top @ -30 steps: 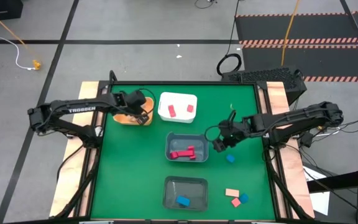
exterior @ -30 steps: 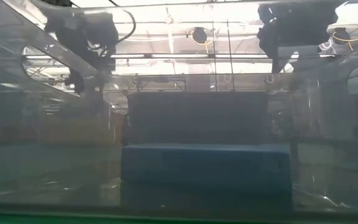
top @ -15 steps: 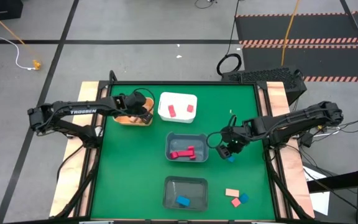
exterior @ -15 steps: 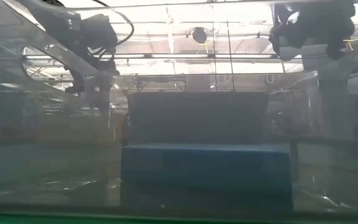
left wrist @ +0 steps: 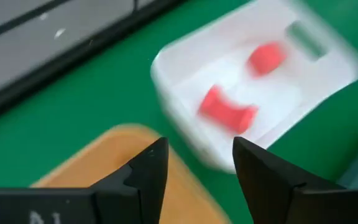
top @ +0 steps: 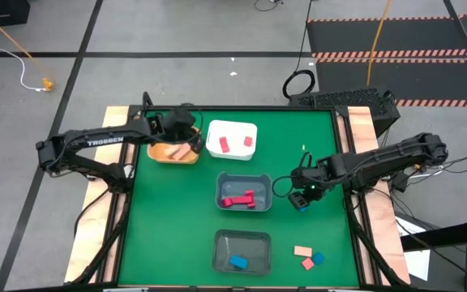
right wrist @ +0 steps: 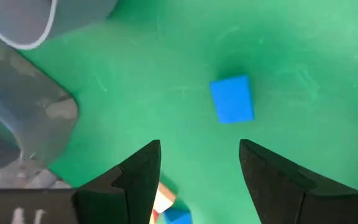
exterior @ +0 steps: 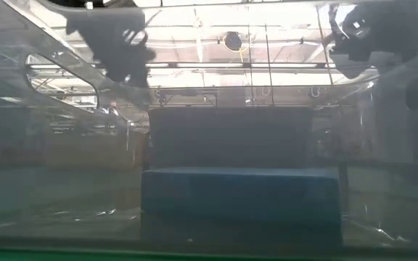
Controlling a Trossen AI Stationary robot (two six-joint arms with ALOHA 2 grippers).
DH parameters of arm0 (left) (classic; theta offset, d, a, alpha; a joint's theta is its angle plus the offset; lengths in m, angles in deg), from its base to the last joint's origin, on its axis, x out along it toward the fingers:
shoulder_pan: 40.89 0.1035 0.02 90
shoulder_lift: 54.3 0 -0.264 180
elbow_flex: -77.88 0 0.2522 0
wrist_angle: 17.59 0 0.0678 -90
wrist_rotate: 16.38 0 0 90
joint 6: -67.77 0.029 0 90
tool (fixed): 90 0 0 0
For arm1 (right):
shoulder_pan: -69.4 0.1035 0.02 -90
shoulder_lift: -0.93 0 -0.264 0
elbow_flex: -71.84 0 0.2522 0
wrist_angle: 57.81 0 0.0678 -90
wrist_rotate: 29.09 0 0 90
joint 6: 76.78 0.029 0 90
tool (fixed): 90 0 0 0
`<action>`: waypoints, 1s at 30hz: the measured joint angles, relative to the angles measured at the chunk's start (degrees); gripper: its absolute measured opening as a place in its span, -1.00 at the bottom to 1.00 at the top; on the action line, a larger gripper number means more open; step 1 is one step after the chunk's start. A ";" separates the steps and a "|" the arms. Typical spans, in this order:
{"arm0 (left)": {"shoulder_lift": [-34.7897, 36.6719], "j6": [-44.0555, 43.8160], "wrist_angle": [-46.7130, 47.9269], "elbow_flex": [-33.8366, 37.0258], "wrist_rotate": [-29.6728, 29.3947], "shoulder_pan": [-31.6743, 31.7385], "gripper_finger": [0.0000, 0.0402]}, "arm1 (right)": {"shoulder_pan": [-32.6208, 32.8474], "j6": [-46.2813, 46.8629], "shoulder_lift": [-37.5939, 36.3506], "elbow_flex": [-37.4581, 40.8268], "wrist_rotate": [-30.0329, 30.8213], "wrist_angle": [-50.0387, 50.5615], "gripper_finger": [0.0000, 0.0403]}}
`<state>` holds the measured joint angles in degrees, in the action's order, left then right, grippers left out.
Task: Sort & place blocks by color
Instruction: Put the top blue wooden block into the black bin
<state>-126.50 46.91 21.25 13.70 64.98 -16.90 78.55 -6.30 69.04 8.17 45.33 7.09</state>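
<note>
A lab: grey taped floor (top: pixel 177 32), loose cables (top: pixel 298 81), green-topped test table (top: pixel 169 211).

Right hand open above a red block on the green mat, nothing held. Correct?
Not quite: the block is blue, not red, as the right wrist view shows. The right hand is open above it on the green mat, holding nothing.

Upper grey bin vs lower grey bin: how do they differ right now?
Contents: the upper grey bin holds red blocks; the lower grey bin holds one blue block.
Position: the upper grey bin sits mid-table below the white bin; the lower grey bin sits by the near edge.
Neighbours: the right end effector hangs beside the upper grey bin; loose blocks lie beside the lower grey bin.
Shared: both grey, rectangular, similar in size.
</note>
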 joint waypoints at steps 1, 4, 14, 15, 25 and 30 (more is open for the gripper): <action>0.00 0.63 -0.05 -1.56 0.68 0.00 -0.08 | 0.00 -0.60 0.06 0.00 0.38 -0.14 0.03; 0.02 2.39 -0.13 -6.13 2.13 -0.26 -0.07 | 0.13 -2.91 1.14 0.00 0.51 -0.44 0.05; 0.04 8.17 2.21 -20.09 2.36 -2.44 -0.07 | 1.49 -3.21 5.12 5.87 0.72 -6.15 0.38; 0.04 8.67 2.19 -20.98 2.33 -2.56 -0.07 | 1.49 -2.71 5.12 6.24 1.74 -6.20 0.40; 0.04 10.48 3.05 -24.87 2.31 -2.75 -0.07 | 1.78 -2.72 6.17 8.68 7.97 -11.52 0.40; 0.04 9.89 3.94 -24.91 2.31 -2.78 -0.07 | 3.04 -4.58 8.97 8.70 8.03 -12.36 0.40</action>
<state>-126.46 56.80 25.20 -11.21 67.29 -19.68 81.59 -10.88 78.00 16.87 53.36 -5.27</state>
